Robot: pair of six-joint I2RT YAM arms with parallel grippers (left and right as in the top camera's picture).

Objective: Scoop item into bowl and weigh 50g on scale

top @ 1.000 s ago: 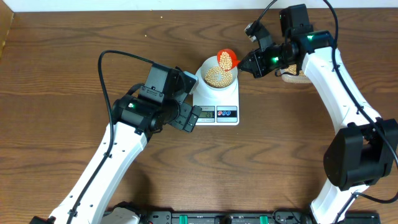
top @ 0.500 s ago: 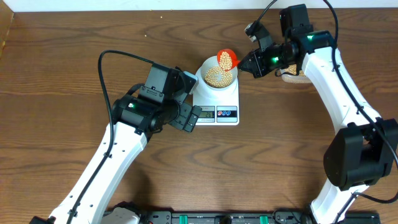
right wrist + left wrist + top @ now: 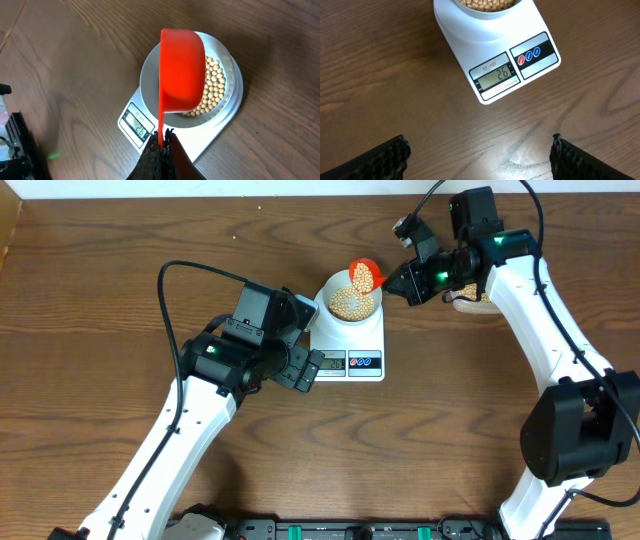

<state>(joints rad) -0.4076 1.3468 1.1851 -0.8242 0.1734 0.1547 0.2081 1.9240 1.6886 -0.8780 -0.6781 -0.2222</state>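
The white scale lies mid-table, its display reading 26. On it stands the white bowl holding tan beans. My right gripper is shut on the thin handle of a red scoop, which hangs tipped over the bowl, covering part of the beans. In the overhead view the scoop shows some beans in it. My left gripper stands open over bare wood just left of the scale, with nothing between its fingers.
A pale container shows partly under the right arm at the back right. The table's back edge runs along a white wall. A black rail lines the front edge. Bare wood lies left of the scale.
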